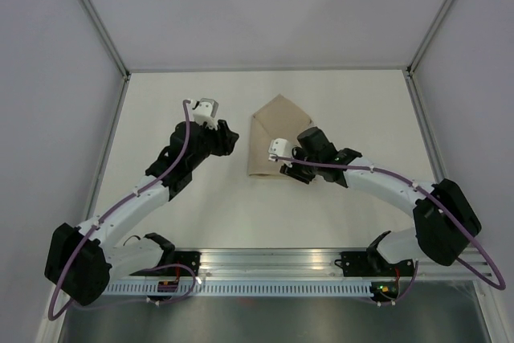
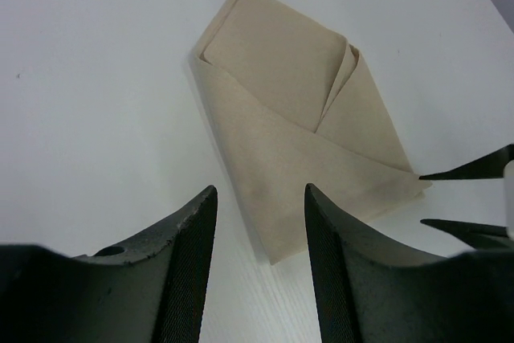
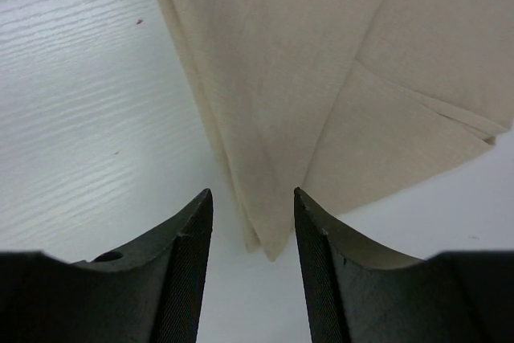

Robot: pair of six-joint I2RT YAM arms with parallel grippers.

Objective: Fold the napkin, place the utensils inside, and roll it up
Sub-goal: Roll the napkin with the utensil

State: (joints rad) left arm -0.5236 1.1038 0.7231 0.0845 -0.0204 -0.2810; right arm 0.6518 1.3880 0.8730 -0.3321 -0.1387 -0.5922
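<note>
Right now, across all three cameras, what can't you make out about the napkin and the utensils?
1. Utensils: they show in no view. The folded napkin could be covering them, but I cannot tell.
2. Top view: the right arm covers the napkin's near right part.
3. Right wrist view: the napkin's far part is cut off by the top edge.

Lab cell, white table (image 1: pixel 161 94), alu rail (image 1: pixel 273 261)

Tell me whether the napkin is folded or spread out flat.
Folded. The napkin lies on the table with flaps overlapped across a lower layer, stacked edges showing at one corner.
</note>
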